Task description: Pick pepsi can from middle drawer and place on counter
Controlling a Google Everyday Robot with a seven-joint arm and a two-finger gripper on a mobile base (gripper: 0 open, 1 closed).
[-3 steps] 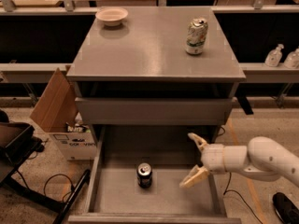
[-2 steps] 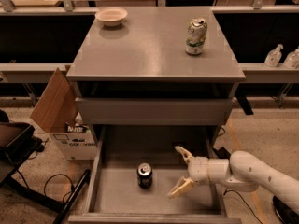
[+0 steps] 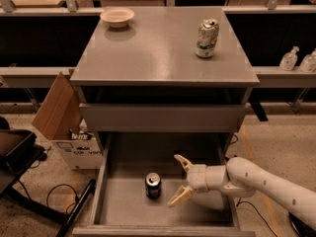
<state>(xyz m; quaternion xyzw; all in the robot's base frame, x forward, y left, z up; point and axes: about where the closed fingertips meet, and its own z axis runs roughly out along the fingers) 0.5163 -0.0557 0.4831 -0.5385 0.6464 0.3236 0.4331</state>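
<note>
The pepsi can (image 3: 153, 185) stands upright on the floor of the open middle drawer (image 3: 128, 207), left of centre. My gripper (image 3: 178, 181) is inside the drawer just right of the can, fingers spread open and pointing left toward it, apart from it. One fingertip (image 3: 177, 157) is toward the back, the other (image 3: 172, 203) toward the front. My white arm comes in from the lower right. The counter (image 3: 158, 48) is the grey top above.
A pale white-and-green can (image 3: 206, 38) stands at the counter's right front. A cream bowl (image 3: 117, 17) sits at its back left. A cardboard box (image 3: 61, 122) stands left of the cabinet. Bottles (image 3: 289, 59) sit on a shelf at right.
My gripper has moved left inside the drawer, closing most of the gap to the pepsi can. The can has not moved.
</note>
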